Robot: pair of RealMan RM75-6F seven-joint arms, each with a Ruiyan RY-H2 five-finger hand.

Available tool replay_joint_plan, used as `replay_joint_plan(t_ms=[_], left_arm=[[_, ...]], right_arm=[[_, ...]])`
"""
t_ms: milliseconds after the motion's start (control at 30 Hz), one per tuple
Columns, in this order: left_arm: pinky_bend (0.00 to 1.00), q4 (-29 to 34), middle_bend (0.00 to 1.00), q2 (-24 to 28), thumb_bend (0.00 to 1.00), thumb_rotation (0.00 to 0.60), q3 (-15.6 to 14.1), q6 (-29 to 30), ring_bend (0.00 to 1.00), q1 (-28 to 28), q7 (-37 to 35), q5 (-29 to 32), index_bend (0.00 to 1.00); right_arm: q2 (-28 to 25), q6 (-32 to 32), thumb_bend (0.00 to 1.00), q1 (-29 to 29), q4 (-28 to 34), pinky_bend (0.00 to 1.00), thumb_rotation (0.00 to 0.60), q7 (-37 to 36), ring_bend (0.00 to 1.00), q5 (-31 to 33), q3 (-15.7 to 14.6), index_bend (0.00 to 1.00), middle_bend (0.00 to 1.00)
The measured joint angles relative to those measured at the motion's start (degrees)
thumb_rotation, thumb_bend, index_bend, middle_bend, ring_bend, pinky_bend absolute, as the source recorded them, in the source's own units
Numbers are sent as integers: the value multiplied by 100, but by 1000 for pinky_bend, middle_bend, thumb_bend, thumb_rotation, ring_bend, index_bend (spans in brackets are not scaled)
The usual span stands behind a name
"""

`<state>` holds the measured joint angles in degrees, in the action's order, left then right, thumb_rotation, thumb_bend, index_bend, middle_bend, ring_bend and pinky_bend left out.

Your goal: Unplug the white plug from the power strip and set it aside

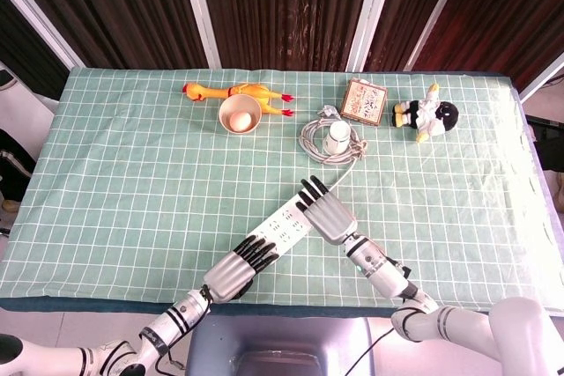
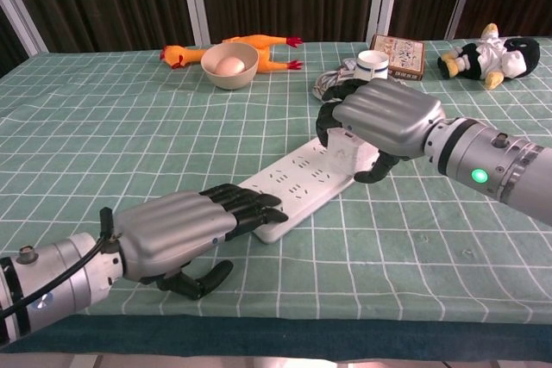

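The white power strip (image 2: 297, 183) lies diagonally on the green checked cloth, also seen from above (image 1: 286, 226). The white plug (image 2: 343, 151) sits in its far end. My right hand (image 2: 384, 118) covers the plug, with fingers curled down over its far side and the thumb on its near side, gripping it. From the head view the right hand (image 1: 326, 213) hides the plug. My left hand (image 2: 181, 230) lies flat, its fingertips (image 2: 254, 204) pressing on the strip's near end; it shows too in the head view (image 1: 238, 270).
A coiled white cable (image 1: 330, 140) with a small white cup (image 2: 373, 59) lies behind the strip. Further back are a bowl holding an egg (image 1: 240, 114), a rubber chicken (image 1: 251, 91), a small box (image 1: 365, 101) and a penguin plush (image 1: 427, 114).
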<state>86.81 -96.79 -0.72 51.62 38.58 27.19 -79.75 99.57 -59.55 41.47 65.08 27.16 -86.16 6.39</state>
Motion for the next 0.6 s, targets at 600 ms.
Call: replay_joint_plan(t_ms=[600], left_arm=[[0,-18,0,-22,615,600,-50,21,0,23,74,29,0]], right_arm=[[-16,-66,411,1,6,527,600,112,435,60,-25,813,569]])
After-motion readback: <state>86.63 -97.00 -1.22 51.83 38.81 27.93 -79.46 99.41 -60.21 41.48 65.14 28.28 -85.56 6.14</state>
